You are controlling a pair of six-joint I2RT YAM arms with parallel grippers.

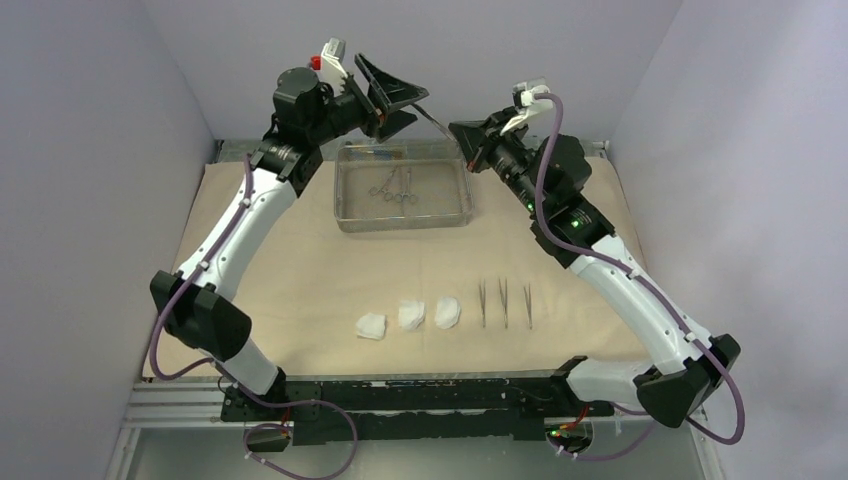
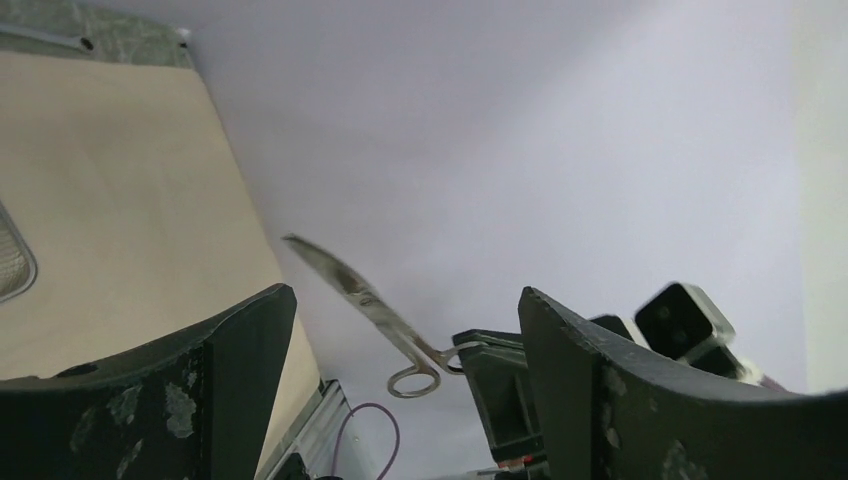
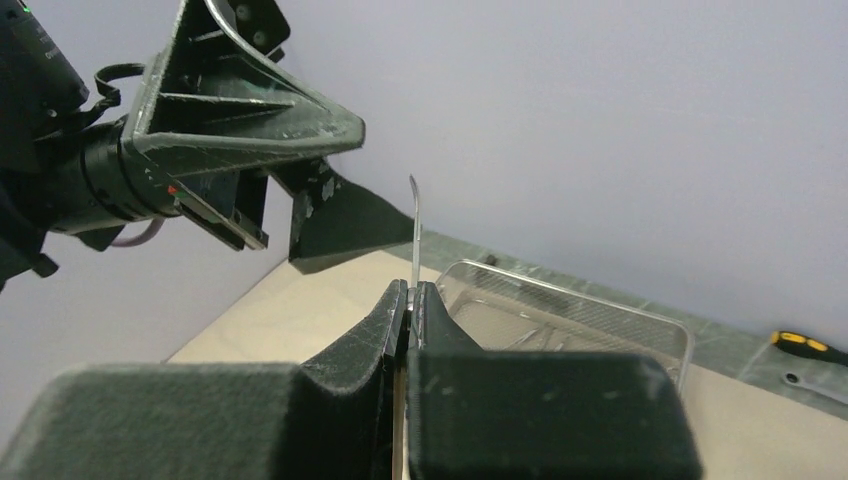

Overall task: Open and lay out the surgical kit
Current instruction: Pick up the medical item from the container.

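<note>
The beige wrap cloth (image 1: 300, 260) lies spread flat. The steel wire-mesh tray (image 1: 350, 200) stands at the back with two ring-handled clamps (image 1: 393, 190) in it. My right gripper (image 1: 462, 135) is raised and shut on a pair of curved scissors, which points toward my left gripper (image 1: 420, 106). The left gripper is open and empty, with the scissors (image 2: 365, 300) just beyond its fingertips (image 2: 270, 310). In the right wrist view the scissors tip (image 3: 414, 225) sticks up from the closed gripper (image 3: 410, 292). Three gauze pads (image 1: 411, 315) and three tweezers (image 1: 504, 302) lie in a row near the front.
A yellow-handled screwdriver (image 3: 810, 345) lies off the cloth behind the tray (image 3: 600, 310). Grey walls enclose the back and both sides. The metal rail (image 1: 400, 395) runs along the near edge.
</note>
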